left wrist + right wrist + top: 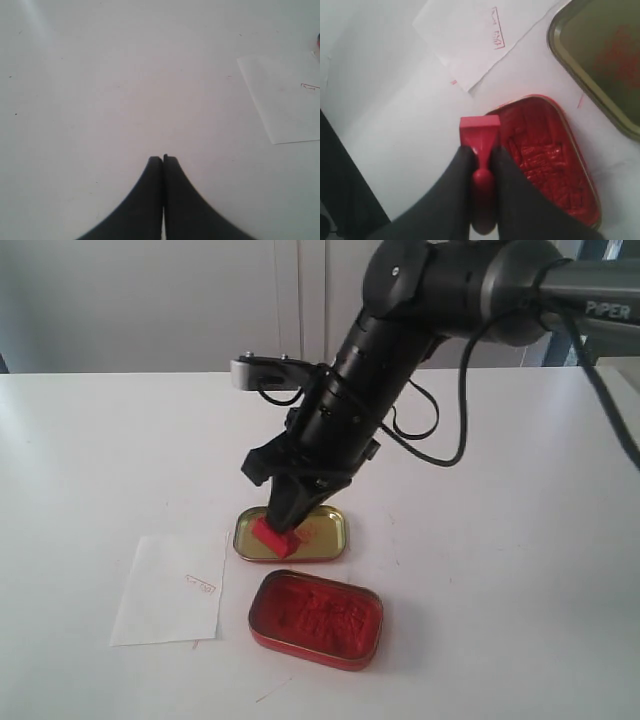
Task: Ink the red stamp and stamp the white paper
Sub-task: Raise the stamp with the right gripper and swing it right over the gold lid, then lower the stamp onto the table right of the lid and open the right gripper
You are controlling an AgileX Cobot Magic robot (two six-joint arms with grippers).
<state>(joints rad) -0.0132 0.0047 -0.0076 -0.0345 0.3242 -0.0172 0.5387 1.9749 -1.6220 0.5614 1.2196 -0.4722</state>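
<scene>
The white bench (500,590) carried everything. The dark right arm (400,330) reached down from the upper right towards its middle. The white paper (165,590) lay flat on the left, with a small red mark (200,585) near its right edge. Just right of the paper sat the open red tin of ink (316,618), its paste rough and ridged. The gold-lined lid (328,536) lay just behind the tin, smeared faintly with red. The right hand (285,525) pointed down over the lid's left end, its fingers (455,180) pinching the knob of the red stamp (272,538), block end lowest. The block was not touching the lid. The left hand (163,160) hung over bare bench near the paper's corner, fingers pressed together on nothing.
</scene>
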